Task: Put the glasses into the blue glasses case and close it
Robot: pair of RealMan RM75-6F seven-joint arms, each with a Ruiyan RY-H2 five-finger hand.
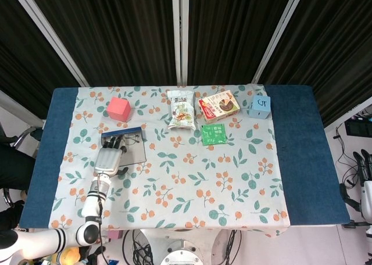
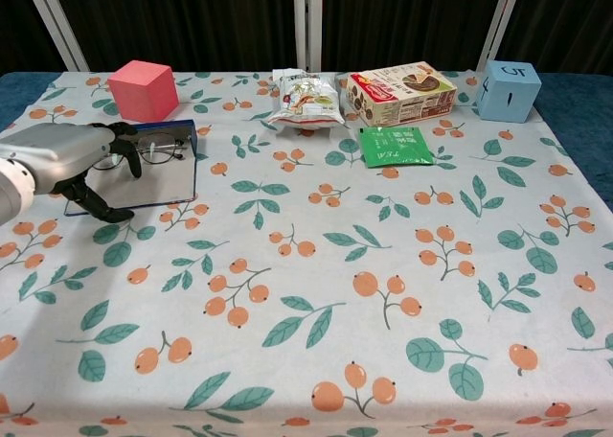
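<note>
Table is covered with a floral cloth, flat fabric with leaf and berry print, blue cloth at the sides; task looks about half done: glasses already lie in the open blue glasses case, at 10 o'clock of the table, and closing the lid is left; case is a flat hard tray with thin blue walls and a grey lining; left hand rests at the case's near left edge, metal-grey palm, dark fingers spread, holding nothing; right hand is barely seen at the far 3 o'clock edge off the table, so I cannot tell its state; at 12 o'clock a cardboard snack box, a glossy snack bag, a flat green sachet; pink cube at 11 o'clock, light blue cube at 1 o'clock; glasses are thin dark wire frames with round clear lenses.
</note>
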